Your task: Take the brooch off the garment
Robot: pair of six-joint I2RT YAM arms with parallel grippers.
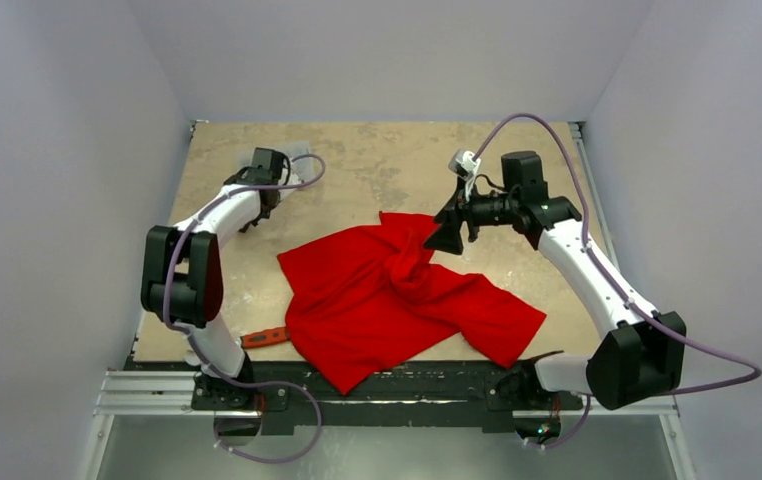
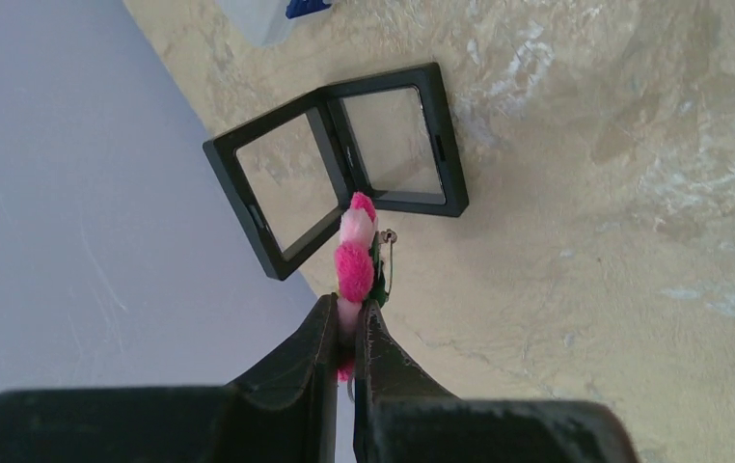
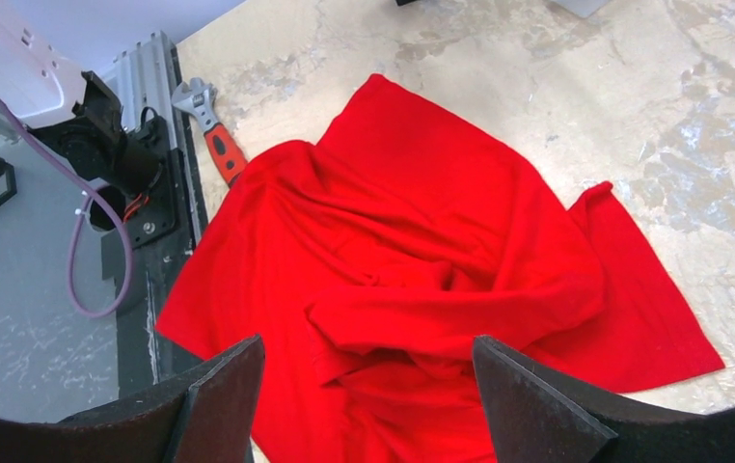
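Observation:
The brooch (image 2: pixel 354 265), a pink and white fluffy flower with a green back and a metal pin, is pinched between the fingers of my left gripper (image 2: pixel 347 313), which is shut on it. That gripper (image 1: pixel 282 163) hangs at the table's far left, just short of an open black-framed case (image 2: pixel 337 135). The garment (image 1: pixel 387 300), a crumpled bright red T-shirt, lies mid-table, well apart from the brooch. My right gripper (image 1: pixel 444 238) hovers open over the shirt's far edge, its fingers wide above the folds (image 3: pixel 421 241) and holding nothing (image 3: pixel 368 340).
A red-handled wrench (image 1: pixel 264 337) lies by the shirt's near left corner, next to the left arm's base (image 3: pixel 219 140). The left wall runs close beside the case. A white and blue object (image 2: pixel 267 14) sits beyond the case. Bare tan tabletop (image 1: pixel 377 170) stretches behind the shirt.

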